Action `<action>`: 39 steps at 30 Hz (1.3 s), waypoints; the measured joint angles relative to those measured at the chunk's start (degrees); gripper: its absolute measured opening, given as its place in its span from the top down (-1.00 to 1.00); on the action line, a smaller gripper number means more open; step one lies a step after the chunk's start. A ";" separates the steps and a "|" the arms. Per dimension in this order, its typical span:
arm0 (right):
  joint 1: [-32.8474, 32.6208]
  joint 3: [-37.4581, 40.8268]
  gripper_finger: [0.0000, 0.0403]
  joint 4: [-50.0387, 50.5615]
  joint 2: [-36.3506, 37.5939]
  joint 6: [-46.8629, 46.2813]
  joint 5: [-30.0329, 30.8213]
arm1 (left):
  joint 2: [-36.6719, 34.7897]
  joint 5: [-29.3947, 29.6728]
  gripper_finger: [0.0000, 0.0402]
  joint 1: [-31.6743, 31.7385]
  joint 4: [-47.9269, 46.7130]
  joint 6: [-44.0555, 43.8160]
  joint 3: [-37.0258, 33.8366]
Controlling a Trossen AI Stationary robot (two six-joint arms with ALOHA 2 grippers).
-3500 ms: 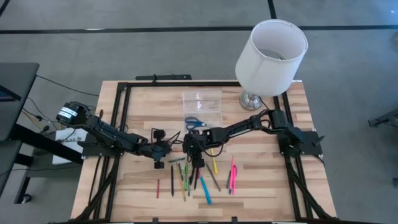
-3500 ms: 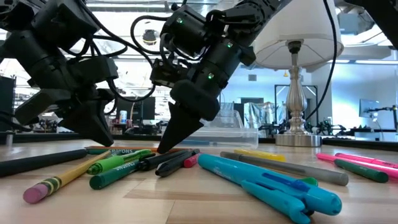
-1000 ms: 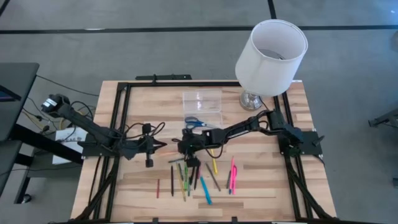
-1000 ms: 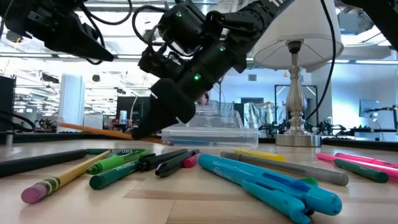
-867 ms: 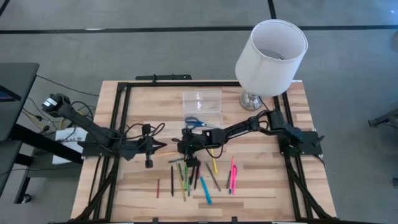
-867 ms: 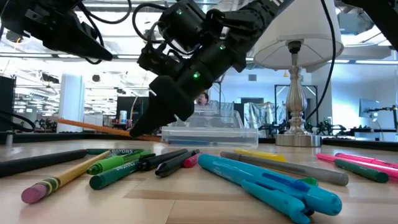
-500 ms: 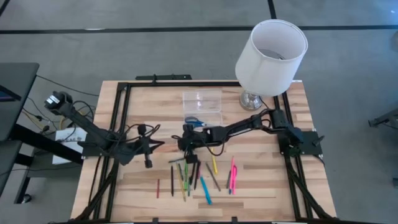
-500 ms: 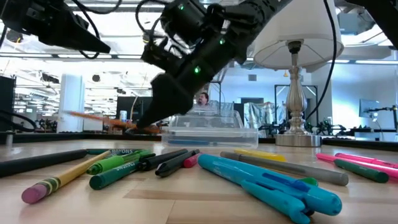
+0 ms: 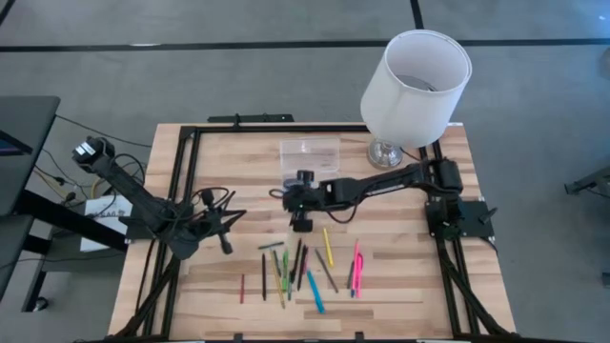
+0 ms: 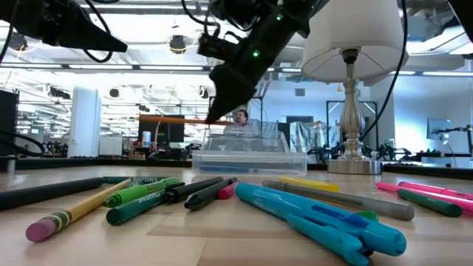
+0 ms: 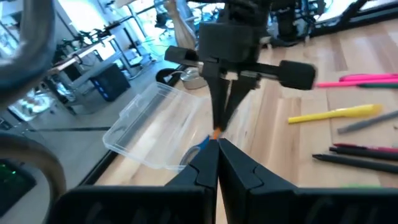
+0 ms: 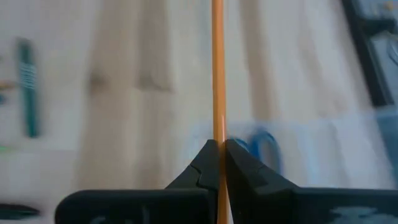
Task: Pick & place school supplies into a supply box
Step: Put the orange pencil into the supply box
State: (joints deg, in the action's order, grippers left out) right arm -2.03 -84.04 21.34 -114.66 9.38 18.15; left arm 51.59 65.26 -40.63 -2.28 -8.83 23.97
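Note:
My right gripper [image 10: 214,114] hangs above the table, just in front of the clear supply box [image 9: 310,154], shut on an orange pencil [image 10: 174,120]. My left gripper [image 9: 238,217] is shut on nothing, raised over the table's left half and pointing at the right gripper [image 11: 225,109]. The other school supplies lie flat on the near half of the table: pencils and pens [image 9: 284,270], a yellow pen [image 9: 328,246], pink markers [image 9: 355,270] and a blue pen [image 9: 315,292]. Blue scissors [image 12: 261,146] show blurred below the right gripper. My right gripper pinches the orange pencil between its two fingers near one end [image 12: 217,134]. The fingers slant down from the table's right. The pencil runs out past the fingertips toward the table's left, about level [image 10: 159,118], and hangs clear of the table.
A lamp with a large white shade [image 9: 416,84] stands at the far right corner, close to the box. A black frame [image 9: 188,181] runs round the table's edges. Bare wood lies between the box and the row of supplies.
My right gripper has risen and gone toward the table's far edge and the box, carrying the orange pencil. The pencil lay on the table before; now it is high and level. My left gripper has swung a little toward the table's left.

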 joint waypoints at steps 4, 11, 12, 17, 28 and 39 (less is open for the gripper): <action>2.36 0.02 1.00 5.58 0.68 -2.87 2.73 | 0.02 0.56 1.00 -0.64 0.00 -1.66 0.00; 5.40 0.02 1.00 10.07 0.68 -5.95 2.80 | 0.04 0.64 1.00 -1.92 0.00 -1.14 0.00; 5.52 0.02 1.00 10.27 0.68 -6.25 2.80 | 0.04 0.88 1.00 -2.05 0.00 -0.59 0.00; 5.39 0.02 1.00 13.19 0.68 -7.34 2.74 | 0.04 2.72 1.00 -2.06 0.00 1.13 0.00; 5.46 0.02 1.00 20.02 0.68 -12.48 3.00 | 0.04 7.53 1.00 -2.06 -0.39 3.74 0.02; 5.63 0.02 1.00 22.99 0.68 -14.55 2.80 | 0.04 7.97 1.00 -2.02 -1.31 3.59 0.02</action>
State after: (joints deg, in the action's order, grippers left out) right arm 3.60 -84.03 44.34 -113.97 -5.16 20.95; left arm 51.64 73.23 -42.65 -3.60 -5.24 23.99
